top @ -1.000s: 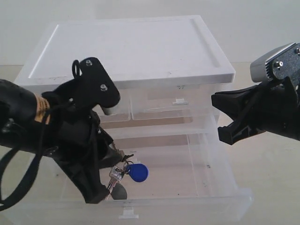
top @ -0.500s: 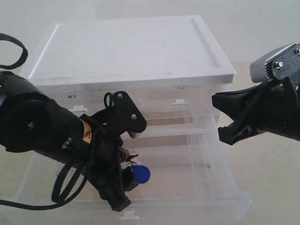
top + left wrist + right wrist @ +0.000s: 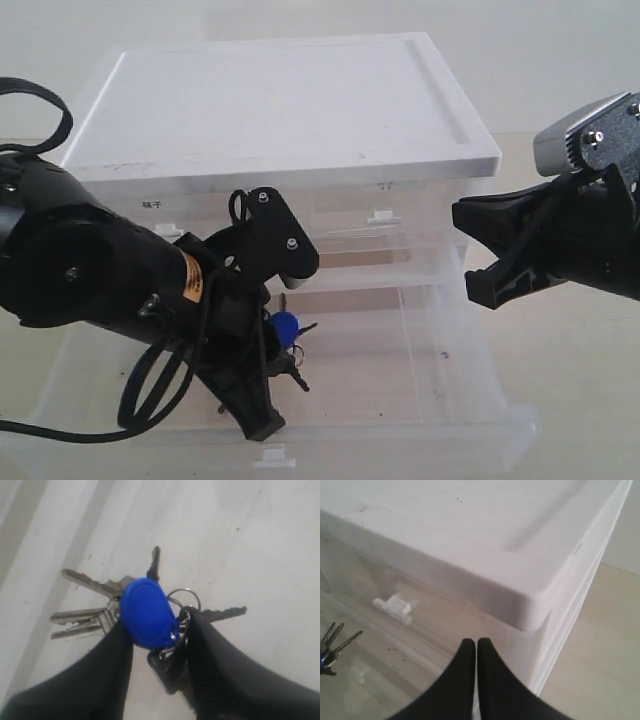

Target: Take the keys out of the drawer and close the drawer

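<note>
1. Jaws of the left gripper (image 3: 157,625) are clenched on the keys (image 3: 150,615), pinching the bunch at its blue fob (image 3: 144,605) and ring between two black fingers (image 3: 107,675).
2. In the left wrist view, the fob's long axis runs roughly in line with the fingers, rounded end away from the gripper. The blades fan out from the ring: three to one side, one straight ahead, one to the other side.
3. In the exterior view, one blade sticks up above the fob, with other dark blades hanging below it toward the drawer front and one poking right.
4. The bunch is inside the left half of the open drawer (image 3: 480,350), over its floor. Whether any blade touches the floor I cannot tell.
5. This clear drawer is pulled well forward from under the white cabinet (image 3: 280,100). The lower left finger reaches close to the front wall. To the right of the keys, the floor lies open up to the right wall.
6. Fingertips of the right gripper (image 3: 476,647) are pressed together on nothing. It hangs outside the drawer, just beside the cabinet's front right corner.
</note>
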Robot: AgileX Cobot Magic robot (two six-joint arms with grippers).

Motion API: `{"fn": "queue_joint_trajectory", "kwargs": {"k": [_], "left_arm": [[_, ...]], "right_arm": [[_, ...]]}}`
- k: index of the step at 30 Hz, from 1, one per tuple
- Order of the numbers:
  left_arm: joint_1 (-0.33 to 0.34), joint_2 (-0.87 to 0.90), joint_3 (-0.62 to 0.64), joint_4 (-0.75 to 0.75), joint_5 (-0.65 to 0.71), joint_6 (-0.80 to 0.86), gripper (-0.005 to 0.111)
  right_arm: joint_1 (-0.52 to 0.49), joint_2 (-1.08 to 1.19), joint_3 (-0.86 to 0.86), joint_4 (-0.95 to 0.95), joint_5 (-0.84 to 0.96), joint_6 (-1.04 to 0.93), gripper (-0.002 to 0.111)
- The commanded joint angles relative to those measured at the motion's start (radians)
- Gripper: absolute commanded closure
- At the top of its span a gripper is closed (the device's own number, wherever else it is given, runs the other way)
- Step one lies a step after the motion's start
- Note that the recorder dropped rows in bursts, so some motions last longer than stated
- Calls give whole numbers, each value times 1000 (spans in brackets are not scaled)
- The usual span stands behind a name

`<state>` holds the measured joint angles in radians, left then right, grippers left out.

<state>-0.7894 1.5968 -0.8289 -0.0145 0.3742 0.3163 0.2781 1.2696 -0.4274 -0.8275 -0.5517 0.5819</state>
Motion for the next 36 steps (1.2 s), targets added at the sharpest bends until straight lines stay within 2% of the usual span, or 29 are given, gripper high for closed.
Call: {"fn": "queue_joint_trajectory", "kwargs": {"k": [1,15,20,26,31,36], "left_arm": [[0,-70,10,27,29,-20,102],[-13,-350,10,20,44,-32,102],[-85,-443,10,15,74,-48,102],[-216,-525,12,-11,187,-54,102],[-339,-531,58,-22,277,-82,102],[-436,-531,104,-22,281,-134,102]], "right_arm": [[-8,-1,-3,3,2,0,108],[-8,-1,-3,3,2,0,108],[-8,-1,-3,3,2,0,108],[-8,-1,-3,3,2,0,108],[-8,-1,-3,3,0,2,108],[-8,-1,-3,3,0,2,108]]}}
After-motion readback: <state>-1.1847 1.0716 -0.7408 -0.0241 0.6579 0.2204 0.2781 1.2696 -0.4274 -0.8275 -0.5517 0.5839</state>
